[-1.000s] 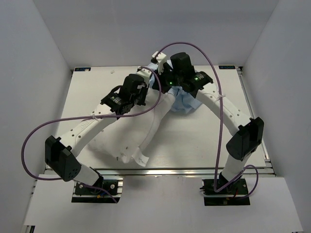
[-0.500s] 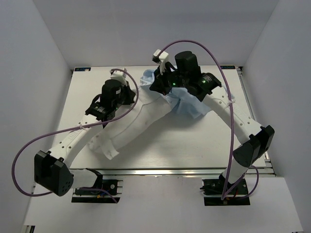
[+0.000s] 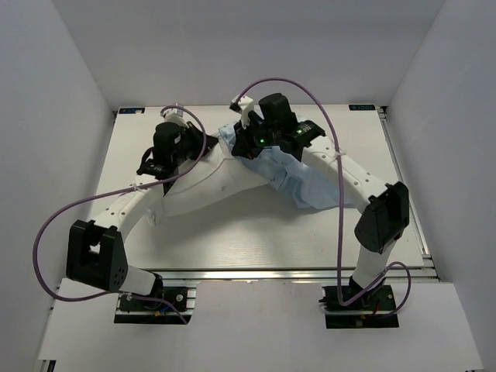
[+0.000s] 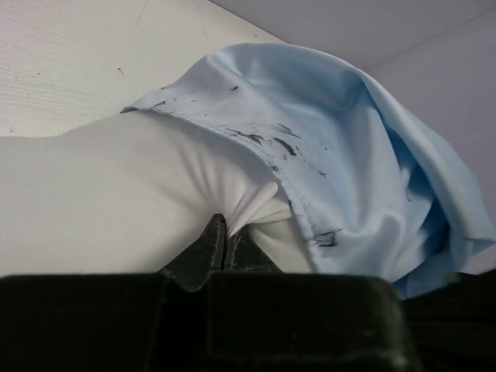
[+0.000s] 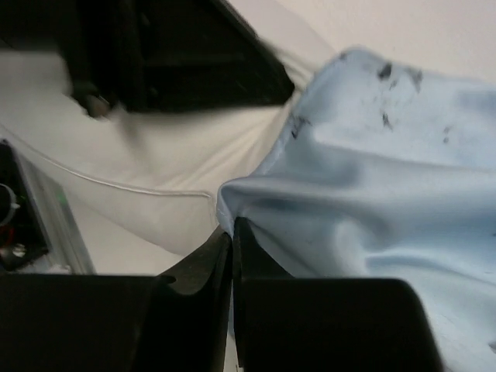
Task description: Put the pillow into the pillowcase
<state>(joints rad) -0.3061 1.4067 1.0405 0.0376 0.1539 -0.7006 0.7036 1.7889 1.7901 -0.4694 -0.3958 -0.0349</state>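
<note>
- Was standing by the rig for this one. The pillow [image 3: 203, 187] lay diagonally on the counter [image 3: 256, 240], left of middle. Only its far end was tucked under the mouth of the pillowcase [image 3: 306, 182], and the rest of the case sat crumpled off to the right.
- The left jaws were closed tight on a small pinch of white pillow fabric, right beside the blue hem [image 4: 256, 151]. You could see the cloth puckering into the grip.
- The right jaws were closed as well, nipping the edge of the pillowcase at its mouth, just beside the other arm.
- Honestly couldn't tell how deep the pillow went inside. Both wrists sat over the mouth at a slant, and the wrist views only showed the hem draped across the white.
- My read was early stuffing: mouth on, most of the pillow outside.
- To do this bit well, I reckoned the right side should draw the hem along the pillow toward its near end while the left side held the pillow back, so the two pulled against each other and didn't just drag the whole bundle across the counter.
- That left pinch was so close to the hem that the hem would probably snag on it. Regripping further down the pillow looked smart.
- With only one edge of the mouth held, the lower layer could fold under the pillow. A bit of lift on the hem would help.
- The bunched-up tail of the case probably needed slack, so slow pulls rather than yanks.
</note>
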